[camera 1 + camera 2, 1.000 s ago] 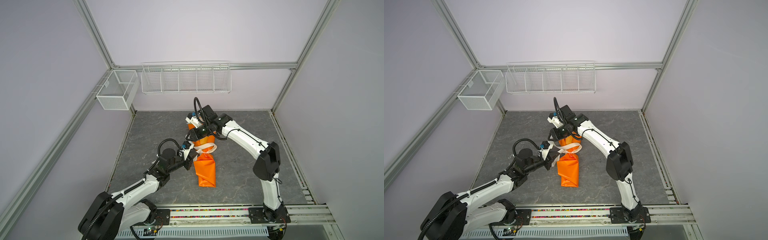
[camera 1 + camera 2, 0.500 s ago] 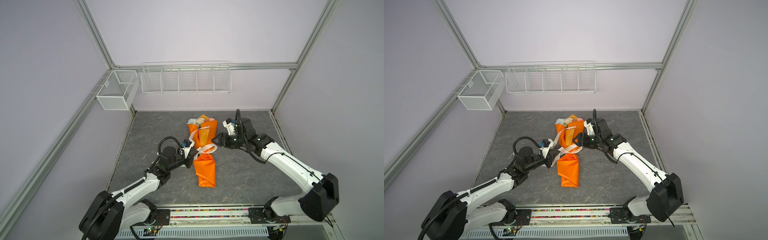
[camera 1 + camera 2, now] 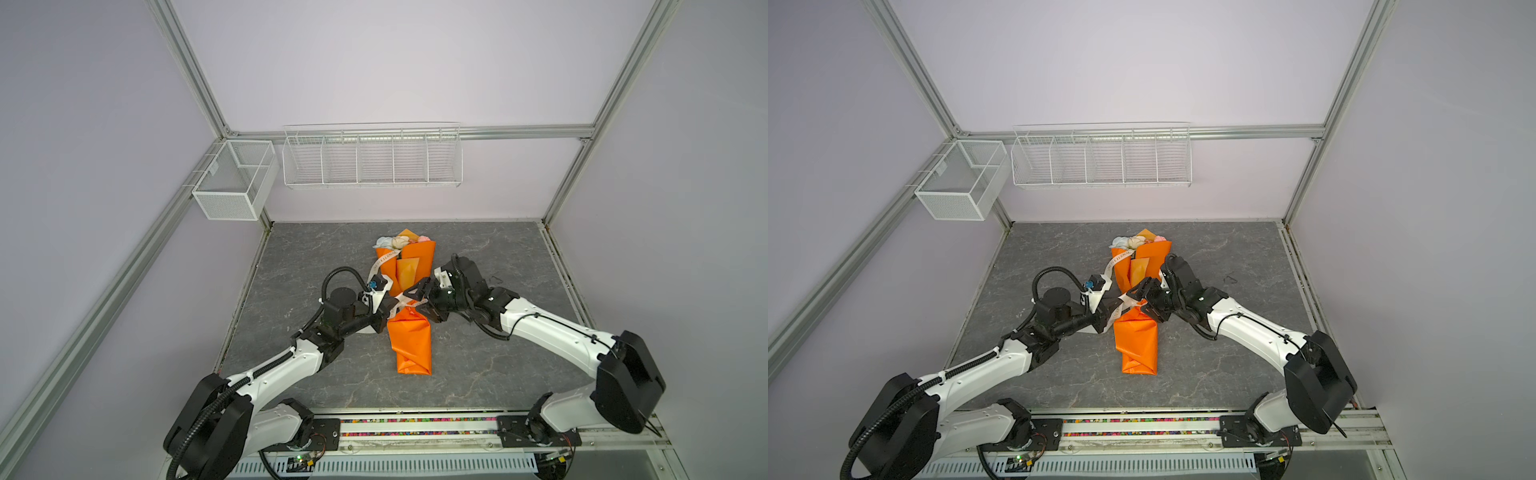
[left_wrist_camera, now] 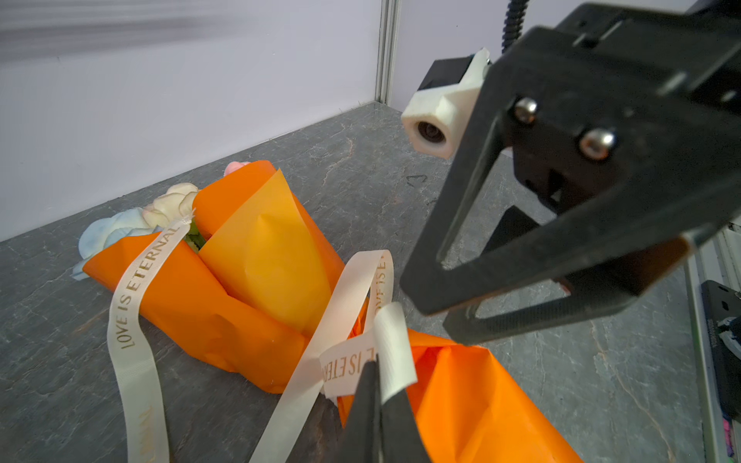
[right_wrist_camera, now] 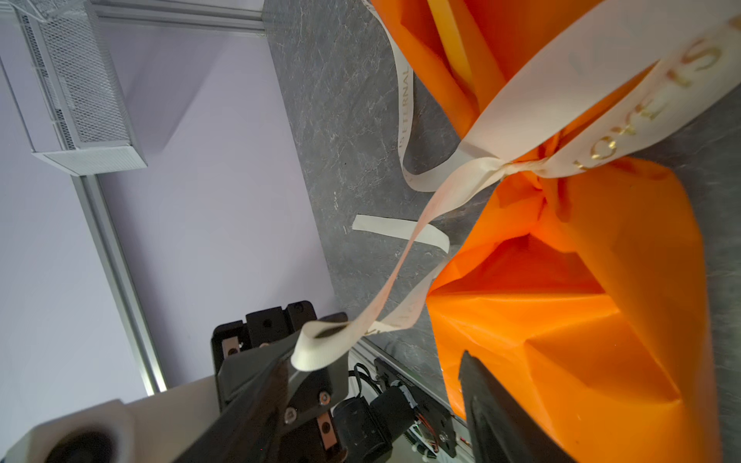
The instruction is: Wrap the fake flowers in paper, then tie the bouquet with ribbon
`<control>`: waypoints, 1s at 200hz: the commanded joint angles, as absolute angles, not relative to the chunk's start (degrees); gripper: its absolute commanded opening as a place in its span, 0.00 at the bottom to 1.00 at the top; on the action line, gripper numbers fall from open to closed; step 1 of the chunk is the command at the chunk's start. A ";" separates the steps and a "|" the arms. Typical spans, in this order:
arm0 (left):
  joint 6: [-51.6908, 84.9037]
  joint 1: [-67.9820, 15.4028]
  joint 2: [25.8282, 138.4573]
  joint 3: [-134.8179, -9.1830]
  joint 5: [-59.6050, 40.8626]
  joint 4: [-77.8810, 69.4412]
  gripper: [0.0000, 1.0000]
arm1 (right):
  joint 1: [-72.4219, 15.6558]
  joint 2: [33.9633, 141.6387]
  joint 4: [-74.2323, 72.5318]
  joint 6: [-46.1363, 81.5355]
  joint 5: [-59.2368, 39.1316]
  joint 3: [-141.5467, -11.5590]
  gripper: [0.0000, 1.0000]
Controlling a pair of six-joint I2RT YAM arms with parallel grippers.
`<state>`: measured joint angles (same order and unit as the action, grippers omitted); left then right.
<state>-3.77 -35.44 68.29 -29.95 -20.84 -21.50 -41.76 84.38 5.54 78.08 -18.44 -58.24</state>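
Observation:
The bouquet of fake flowers (image 3: 409, 336) (image 3: 1138, 340) lies wrapped in orange paper mid-table, with its pale blooms (image 3: 397, 241) at the far end. A cream lettered ribbon (image 4: 132, 288) is knotted round its pinched waist (image 5: 509, 164). My left gripper (image 3: 390, 309) (image 4: 377, 368) is shut on a folded strand of that ribbon, just left of the waist. From the right my right gripper (image 3: 419, 303) (image 3: 1144, 301) stands open right beside the waist, holding nothing, and its fingers (image 4: 521, 256) loom above the wrap. The stems are hidden by the paper.
A wire basket rack (image 3: 372, 156) hangs on the back wall and a mesh box (image 3: 232, 183) on the left frame. The arms' base rail (image 3: 415, 426) runs along the front edge. A small dark scrap (image 3: 1229, 279) lies on the table to the right.
The right arm has swung from over the bouquet's far end out to the right and back in at the waist, jaws widening. The left gripper has kept its hold on the ribbon.

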 commanded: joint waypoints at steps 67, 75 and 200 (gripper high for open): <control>-4.95 -36.08 69.98 -32.52 -21.62 -19.45 0.00 | -43.63 88.24 -6.54 95.09 -14.82 -57.97 0.69; -4.84 -36.10 70.09 -32.61 -21.42 -19.36 0.00 | -43.74 88.56 -6.31 95.18 -15.16 -58.22 0.67; -4.22 -36.04 65.07 -33.67 -17.27 -9.65 0.48 | -43.92 86.83 3.12 83.76 -11.43 -59.30 0.09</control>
